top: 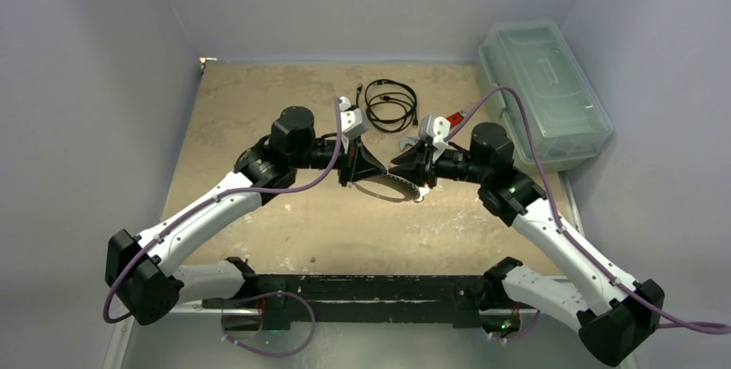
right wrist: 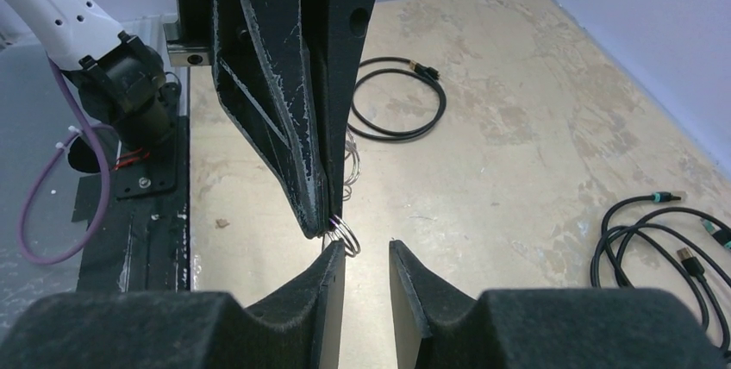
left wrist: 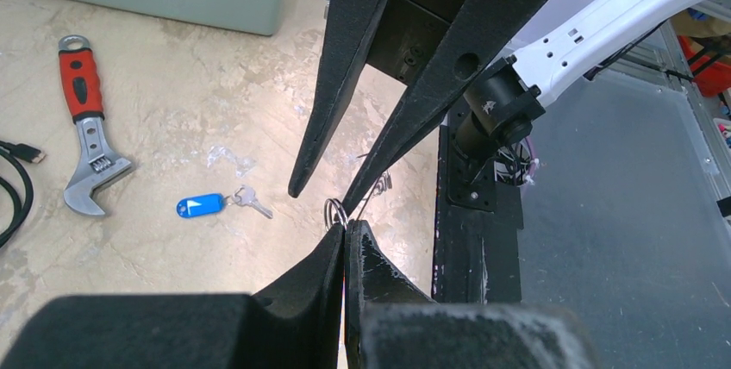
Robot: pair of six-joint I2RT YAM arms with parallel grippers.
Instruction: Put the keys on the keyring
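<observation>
The left gripper (left wrist: 345,229) is clamped on the thin silvery metal keyring (right wrist: 343,235), the right gripper (right wrist: 366,253) slightly open beside it, while the tiny blue-headed and plain silver keys (left wrist: 200,205), probably light, stiff and slippery, lie on the beige tabletop (left wrist: 215,84), likely best pinched by their heads.

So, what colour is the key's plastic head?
Bright blue; the key shows best in the left wrist view.

Pale lavender-grey walls (top: 86,59) close in the left, far and right sides, lit softly and evenly. The tabletop (top: 241,102) is beige, mottled and scuffed with pale patches. A black, scuffed strip (top: 388,347) runs along its near edge.
</observation>
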